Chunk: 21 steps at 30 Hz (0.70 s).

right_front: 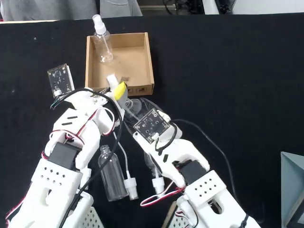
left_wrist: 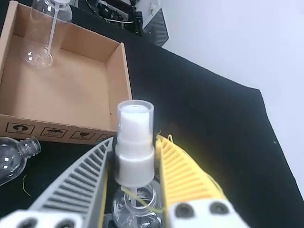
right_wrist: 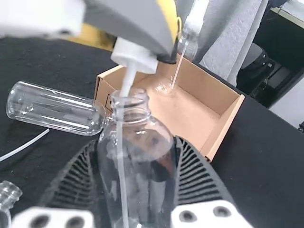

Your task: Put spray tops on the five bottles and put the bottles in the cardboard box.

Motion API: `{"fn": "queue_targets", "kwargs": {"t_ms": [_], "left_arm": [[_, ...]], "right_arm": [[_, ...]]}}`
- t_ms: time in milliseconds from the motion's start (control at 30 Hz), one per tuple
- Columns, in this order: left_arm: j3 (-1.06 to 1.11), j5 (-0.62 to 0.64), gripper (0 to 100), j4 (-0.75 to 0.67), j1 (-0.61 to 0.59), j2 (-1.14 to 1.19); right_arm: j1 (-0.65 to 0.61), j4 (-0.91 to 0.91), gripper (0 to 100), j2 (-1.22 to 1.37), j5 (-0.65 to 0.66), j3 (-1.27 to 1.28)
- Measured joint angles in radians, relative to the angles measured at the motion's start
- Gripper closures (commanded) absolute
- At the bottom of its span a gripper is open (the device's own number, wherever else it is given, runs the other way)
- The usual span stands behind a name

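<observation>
So, spray top [left_wrist: 135, 159] in left hand [left_wrist: 135, 141] over bottle [right_wrist: 137, 133] in right hand [right_wrist: 137, 147].

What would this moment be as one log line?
left end effector: shut on spray top | right end effector: shut on bottle | tube in neck, top not seated | cardboard box: one capped bottle

In the high view my grippers crowd the centre: my left gripper [right_front: 117, 90], pinching a spray top [right_front: 113, 81], sits just short of the cardboard box [right_front: 149, 57] and its lower wall, with my right gripper [right_front: 134, 110] and its clamped bottle [right_wrist: 135, 128] close beside it. A finished bottle [right_front: 102, 45] blocks the box's upper left corner; the floor to its right lies open. A loose bottle [right_front: 111, 178] and loose spray tops [right_front: 131, 184] clutter the lower centre between my arms. The black table [right_front: 228, 71] on the right gives passage.
</observation>
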Motion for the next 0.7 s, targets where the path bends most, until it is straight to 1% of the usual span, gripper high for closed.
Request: {"fn": "queue_targets", "kwargs": {"t_ms": [100,300,467,700], "left_arm": [[0.0,-0.003,95,-0.002,0.0,0.0],[0.0,-0.006,81,-0.002,0.0,0.0],[0.0,0.014,80,0.043,0.003,0.0],[0.0,0.026,80,0.048,0.006,0.0]], "right_arm": [[0.0,0.0,98.7,0.0,0.002,0.0],[0.006,0.0,98.7,0.0,-0.002,0.0],[0.018,0.0,98.7,0.0,-0.002,0.0],[0.02,0.0,98.7,0.0,-0.002,0.0]]}}
